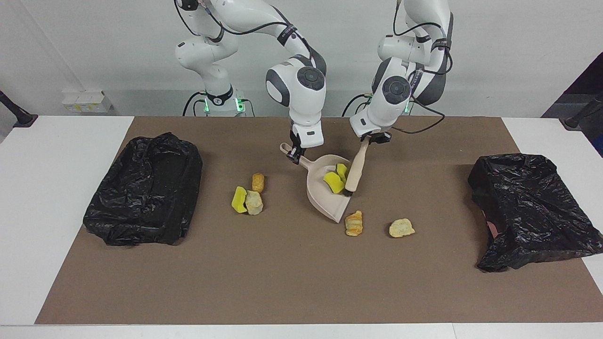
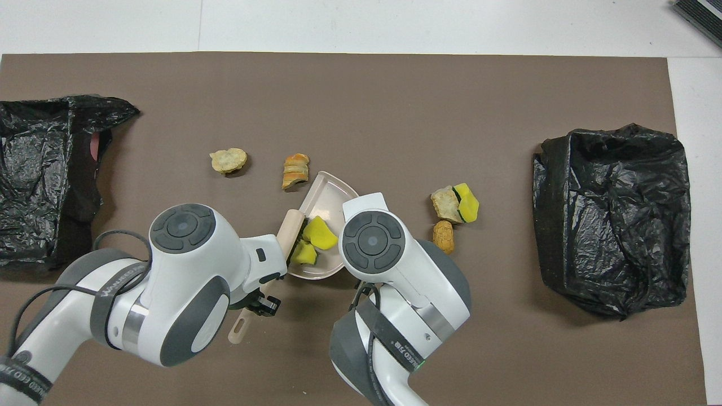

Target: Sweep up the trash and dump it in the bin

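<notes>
My right gripper is shut on the handle of the beige dustpan, which rests on the mat. My left gripper is shut on the handle of the beige brush, whose black bristles stand inside the pan. Two yellow sponge chunks lie in the pan beside the bristles. A bread-like piece lies just off the pan's lip, and a pale lump lies beside it toward the left arm's end. In the overhead view the pan, brush and sponges show between the wrists.
Three more lumps cluster toward the right arm's end: yellow, beige, orange-brown. A black-bagged bin stands at the right arm's end of the brown mat. Another bin stands at the left arm's end.
</notes>
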`<action>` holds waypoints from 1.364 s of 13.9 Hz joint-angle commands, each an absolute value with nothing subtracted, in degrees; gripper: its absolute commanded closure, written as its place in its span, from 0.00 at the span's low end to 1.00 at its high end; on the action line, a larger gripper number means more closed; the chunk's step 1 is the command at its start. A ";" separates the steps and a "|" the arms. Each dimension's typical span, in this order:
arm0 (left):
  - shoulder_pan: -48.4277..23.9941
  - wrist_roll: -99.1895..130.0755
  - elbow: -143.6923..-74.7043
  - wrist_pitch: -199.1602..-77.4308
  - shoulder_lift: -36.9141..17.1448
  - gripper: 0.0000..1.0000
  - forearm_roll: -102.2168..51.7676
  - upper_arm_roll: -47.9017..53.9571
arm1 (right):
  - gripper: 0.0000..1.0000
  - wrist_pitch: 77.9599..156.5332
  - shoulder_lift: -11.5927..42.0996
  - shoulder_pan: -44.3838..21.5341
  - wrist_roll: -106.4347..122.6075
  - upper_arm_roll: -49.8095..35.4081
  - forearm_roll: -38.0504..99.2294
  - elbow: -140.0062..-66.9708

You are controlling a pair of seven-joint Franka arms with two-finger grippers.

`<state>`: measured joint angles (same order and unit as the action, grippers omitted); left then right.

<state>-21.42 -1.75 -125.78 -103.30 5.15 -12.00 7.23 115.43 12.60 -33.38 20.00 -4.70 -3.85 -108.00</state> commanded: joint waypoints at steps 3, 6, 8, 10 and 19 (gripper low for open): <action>-21.27 4.64 -125.94 -105.00 9.75 1.00 -15.73 6.77 | 1.00 116.28 12.66 -33.31 19.60 -4.83 -4.13 -107.67; -19.26 4.22 -125.07 -109.84 8.09 1.00 -14.86 5.98 | 1.00 116.37 12.66 -33.31 19.60 -4.83 -4.04 -107.67; -16.27 -0.14 -123.76 -112.75 5.21 1.00 -10.23 4.67 | 1.00 116.28 12.66 -33.31 18.55 -4.83 -3.96 -107.67; -16.26 -4.99 -118.85 -112.94 -0.24 1.00 -5.99 0.11 | 1.00 116.10 12.66 -33.31 17.40 -4.83 -4.04 -107.67; -13.54 -19.51 -107.32 -119.62 -16.69 1.00 7.03 -7.91 | 1.00 113.30 15.64 -32.08 20.47 -4.92 -2.11 -104.33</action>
